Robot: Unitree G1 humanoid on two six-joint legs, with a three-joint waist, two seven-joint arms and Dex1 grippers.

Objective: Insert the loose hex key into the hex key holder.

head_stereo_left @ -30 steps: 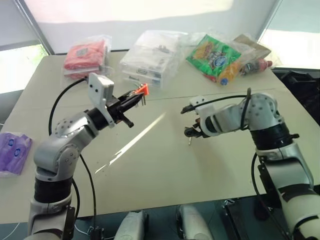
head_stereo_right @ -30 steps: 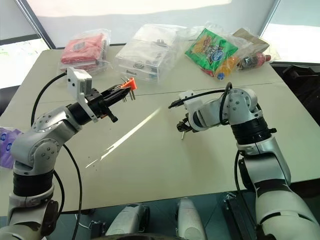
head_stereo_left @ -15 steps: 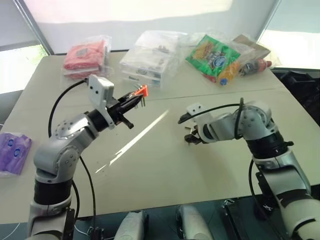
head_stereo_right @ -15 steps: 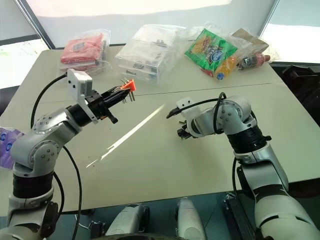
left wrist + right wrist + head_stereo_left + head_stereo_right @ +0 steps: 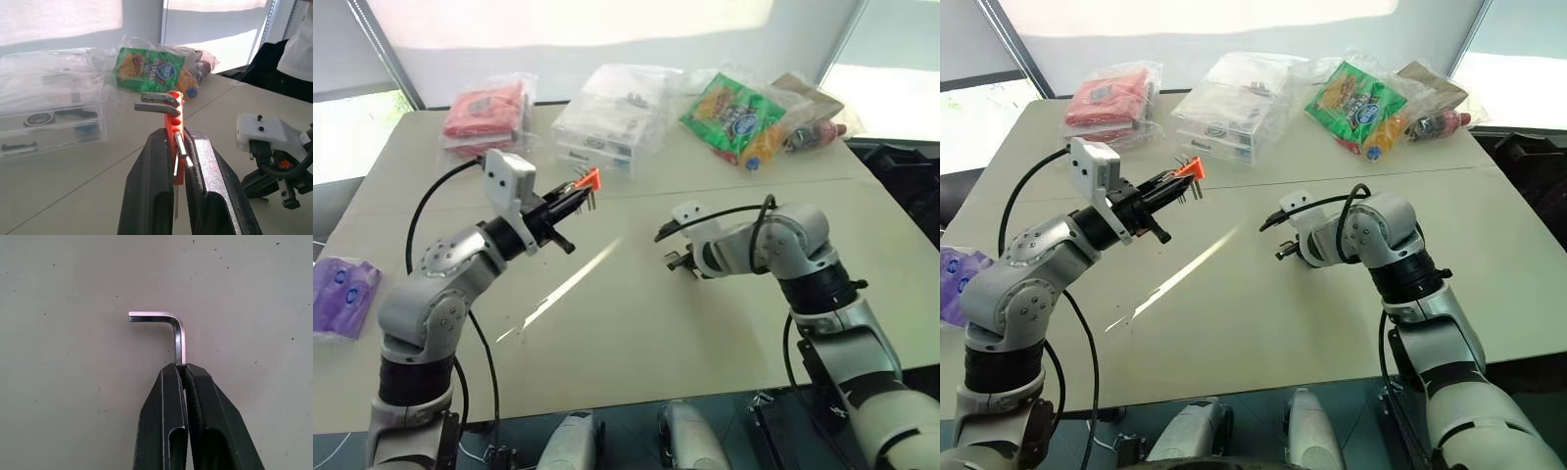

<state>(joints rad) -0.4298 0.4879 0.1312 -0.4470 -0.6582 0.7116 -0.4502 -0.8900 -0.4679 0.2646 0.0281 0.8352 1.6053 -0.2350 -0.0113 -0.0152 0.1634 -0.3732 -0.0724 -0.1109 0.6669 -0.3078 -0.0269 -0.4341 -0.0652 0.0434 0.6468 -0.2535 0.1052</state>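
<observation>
My left gripper is raised above the table's left half and shut on the hex key holder, a small orange-red block. In the left wrist view the holder stands upright between the fingers, with two bent grey keys sticking out near its top. My right gripper is down at the table surface near the middle, pointing steeply downward. The right wrist view shows the loose hex key, a shiny L-shaped key lying on the table, with my right gripper shut on the end of its long arm.
Along the table's far edge lie a red packet in clear plastic, a clear plastic drawer box, a green snack bag and a bottle. A purple packet lies at the left edge.
My right gripper sank to the table, rolled at the wrist and closed on the loose hex key. The left arm and the holder stayed put.
</observation>
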